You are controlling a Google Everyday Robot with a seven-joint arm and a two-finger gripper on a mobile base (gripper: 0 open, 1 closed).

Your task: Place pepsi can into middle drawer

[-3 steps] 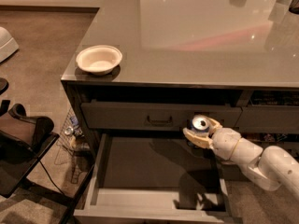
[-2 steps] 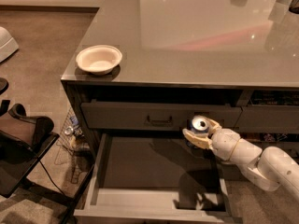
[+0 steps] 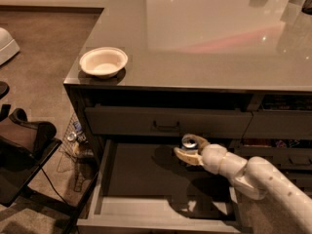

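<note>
The pepsi can [image 3: 189,142] shows its silver top and a dark body. My gripper [image 3: 191,148] is shut on it, with one cream finger [image 3: 187,155] in front of it and the other behind. The white arm reaches in from the lower right. The can hangs just over the back right part of the open middle drawer [image 3: 101,179], a wide shallow dark grey drawer pulled out under the counter. The can's lower part is hidden by the finger. Its shadow falls on the drawer bottom.
A white bowl [image 3: 104,62] sits on the grey countertop [image 3: 204,43] near its front left corner. The shut top drawer front with a dark handle [image 3: 165,126] is right above the can. A black chair [image 3: 22,150] and a wire basket [image 3: 73,143] stand to the left on the floor.
My gripper has carried the can a little to the left and down, from in front of the top drawer front to just over the open drawer's back.
</note>
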